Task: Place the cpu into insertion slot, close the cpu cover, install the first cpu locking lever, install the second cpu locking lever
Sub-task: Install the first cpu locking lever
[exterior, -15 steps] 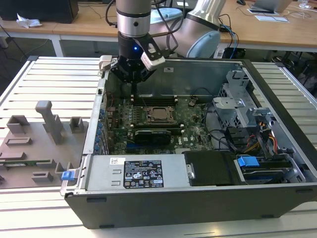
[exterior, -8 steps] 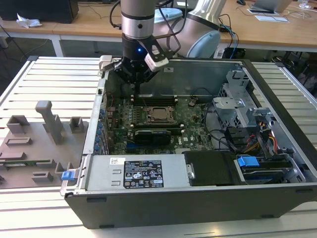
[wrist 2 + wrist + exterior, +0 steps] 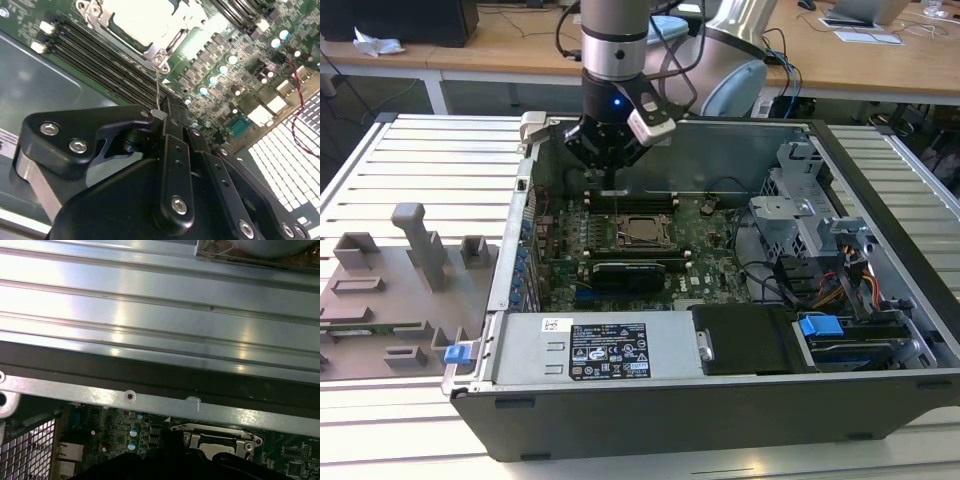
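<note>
**Exterior view.** Gripper (image 3: 611,180) poised low inside the open computer case (image 3: 720,400), above the rear part of the green motherboard (image 3: 715,265). Insertion slot (image 3: 642,229) located near the middle of the motherboard, just in front of the gripper.

**Second wrist view.** Fingertips (image 3: 159,115) brought together and clamped on the thin wire locking lever (image 3: 158,85), running from the fingertips to a corner of the insertion slot. Cpu (image 3: 142,17) seated in the slot, silvery top exposed. Cpu cover (image 3: 150,47) apparently folded down as a frame around it. Memory slots (image 3: 95,55) alongside, between the slot and the case's side wall.

**First wrist view.** Silvery rim of the insertion slot (image 3: 220,432) visible just inside the case wall (image 3: 150,400), at the motherboard's edge.

**Handling.** Judged as a light, stiff but springy steel wire, smooth and liable to slip. Grip near the free end, squarely between the pads. Expect spring-back under load. Treat the cpu and slot as fragile; avoid side loads on the cover.
</note>
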You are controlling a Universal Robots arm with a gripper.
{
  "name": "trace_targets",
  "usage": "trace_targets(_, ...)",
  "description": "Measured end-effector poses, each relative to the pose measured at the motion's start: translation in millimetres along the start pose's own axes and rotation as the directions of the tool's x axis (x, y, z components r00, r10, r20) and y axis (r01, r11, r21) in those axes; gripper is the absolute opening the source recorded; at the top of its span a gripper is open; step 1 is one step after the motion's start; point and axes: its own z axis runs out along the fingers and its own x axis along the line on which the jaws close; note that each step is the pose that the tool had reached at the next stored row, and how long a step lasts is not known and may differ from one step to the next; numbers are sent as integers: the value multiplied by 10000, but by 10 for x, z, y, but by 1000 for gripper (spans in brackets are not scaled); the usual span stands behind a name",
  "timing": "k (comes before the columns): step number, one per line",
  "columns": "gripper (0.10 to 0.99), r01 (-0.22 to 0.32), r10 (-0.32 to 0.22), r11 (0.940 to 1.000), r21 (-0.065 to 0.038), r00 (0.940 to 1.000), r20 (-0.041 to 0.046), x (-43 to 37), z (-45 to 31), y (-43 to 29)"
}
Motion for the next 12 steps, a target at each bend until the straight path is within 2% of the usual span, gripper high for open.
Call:
trace_targets(4, 106, 1, -1, 10000, -1, 10000, -3, -81, 10, -10)
trace_targets(8, 106, -108, 108, 9999, 0, 9999, -8, -104, 31, -13)
trace_targets(10, 106, -614, 614, 9981, 2, 9981, -8, -104, 36, -13)
trace_targets(12, 106, -894, 894, 9960, 5, 9960, -9, -105, 39, -13)
